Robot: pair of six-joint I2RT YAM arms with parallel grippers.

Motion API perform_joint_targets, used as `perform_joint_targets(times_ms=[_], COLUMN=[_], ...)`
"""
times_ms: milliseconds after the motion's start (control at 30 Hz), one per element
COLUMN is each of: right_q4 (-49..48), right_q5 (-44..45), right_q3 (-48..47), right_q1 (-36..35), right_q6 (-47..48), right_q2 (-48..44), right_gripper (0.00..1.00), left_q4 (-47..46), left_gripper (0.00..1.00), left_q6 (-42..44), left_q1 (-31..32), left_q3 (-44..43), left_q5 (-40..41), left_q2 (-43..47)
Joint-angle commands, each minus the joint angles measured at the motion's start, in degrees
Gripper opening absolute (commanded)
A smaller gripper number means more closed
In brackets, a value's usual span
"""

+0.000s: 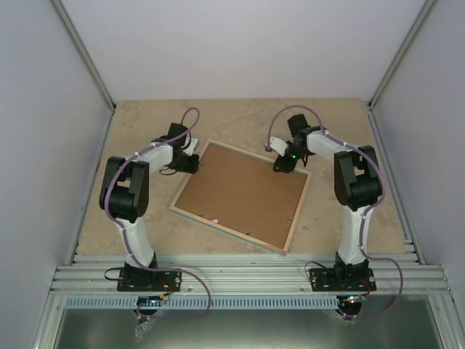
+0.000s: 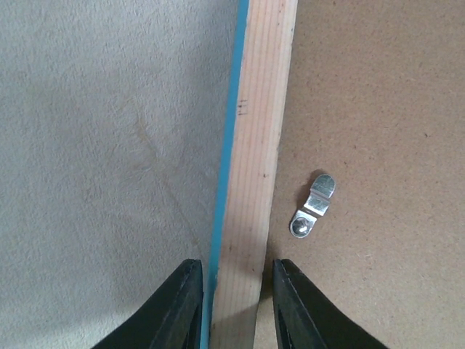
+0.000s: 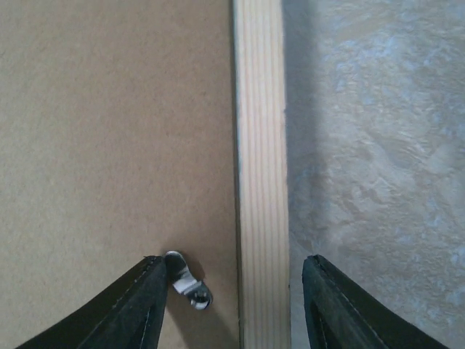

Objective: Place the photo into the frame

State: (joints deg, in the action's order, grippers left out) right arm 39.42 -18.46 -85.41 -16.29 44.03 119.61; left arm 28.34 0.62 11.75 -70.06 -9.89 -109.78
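Going left to right: the left gripper (image 2: 236, 265) straddles the frame's (image 1: 227, 231) left rim. Its fingers are apart, one on each side and close to the wood, but not obviously pinching. A small metal clip (image 2: 314, 206) sits just inside on the brown backing board (image 1: 243, 193).

The frame lies mid-table at an angle, bare wood up, with its nearest corner close to the table's (image 1: 145, 123) near edge. There's no photo visible anywhere. My guess is it's already under the board and only the clips and the flip are left, but I can't confirm that.

The right gripper (image 3: 234, 262) hangs over the far rim, spread wider and holding nothing, with another clip (image 3: 187, 280) by its finger.

The table is a beige stone-look surface, and there are pale grey walls (image 1: 240, 43) all around.
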Motion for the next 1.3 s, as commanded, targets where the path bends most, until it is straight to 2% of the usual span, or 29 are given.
perform_joint_targets(times_ms=[0,200,433,900,1067,1267], right_q4=[-5.07,-6.98,-7.81,-7.16,-5.49,-4.11], right_q5=[5.12,9.54,13.16,16.21,16.58,17.76], right_q3=[2.36,4.73,6.34,5.47,3.18,3.19], right_q1=[-0.84,-0.84,-0.52,-0.08,0.44,1.06], right_q6=[-6.99,-12.33,-10.68,-3.09,-5.99,-7.38], right_q2=[3.76,3.22,1.87,-1.27,-0.49,0.13], right_gripper=[0.49,0.33,0.30,0.33,0.46,0.41], left_q4=[2.27,2.06,2.12,2.65,2.86,2.75], left_gripper=[0.29,0.29,0.28,0.25,0.25,0.25], left_q6=[-0.02,-0.03,-0.02,-0.01,-0.06,-0.01], left_q1=[0.91,0.91,0.93,0.91,0.91,0.91], left_q3=[0.81,1.18,1.26,0.51,0.22,0.20], left_q5=[-0.78,-0.98,-0.62,0.68,0.91,0.89], left_q2=[-2.56,-2.61,-2.84,-3.78,-4.07,-4.14])
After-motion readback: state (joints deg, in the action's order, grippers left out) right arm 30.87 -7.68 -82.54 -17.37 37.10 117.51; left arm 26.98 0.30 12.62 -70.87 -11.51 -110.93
